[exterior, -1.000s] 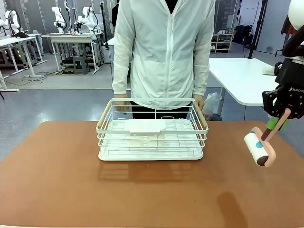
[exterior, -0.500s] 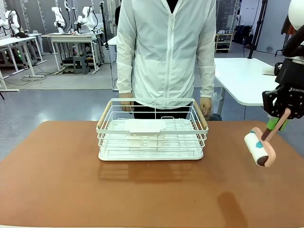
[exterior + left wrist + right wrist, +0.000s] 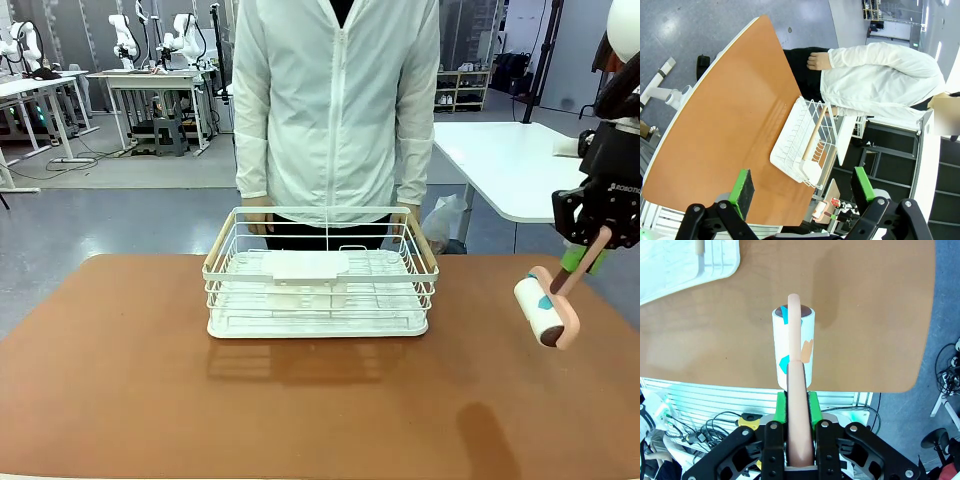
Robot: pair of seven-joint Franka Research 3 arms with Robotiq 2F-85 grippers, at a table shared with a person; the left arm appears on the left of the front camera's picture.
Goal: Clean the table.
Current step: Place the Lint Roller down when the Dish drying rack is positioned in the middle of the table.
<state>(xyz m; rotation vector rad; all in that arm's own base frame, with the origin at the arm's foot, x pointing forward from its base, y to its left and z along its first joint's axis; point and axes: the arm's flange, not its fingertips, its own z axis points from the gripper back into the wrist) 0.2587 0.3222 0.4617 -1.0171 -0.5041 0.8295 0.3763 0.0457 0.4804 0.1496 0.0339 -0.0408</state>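
Note:
The reddish-brown table (image 3: 150,400) spans the front view, and its top (image 3: 865,315) lies below my right wrist. A lint roller (image 3: 540,312) with a white roll and a pink handle hangs tilted above the table's right edge. My right gripper (image 3: 600,235) is shut on the handle. From the right wrist, the roll (image 3: 792,345) points away from the gripper (image 3: 799,402), with teal and orange scraps stuck to it. My left gripper (image 3: 804,186) is open and empty, high above the table (image 3: 730,125).
A white wire basket (image 3: 320,270) holding a white tray stands at the table's far middle. A person in a white jacket stands right behind it, one hand (image 3: 257,215) at its far rim. A white-topped table (image 3: 510,160) stands at the back right.
The person has shifted a little to the left behind the basket. The right gripper and the lint roller have stayed where they were.

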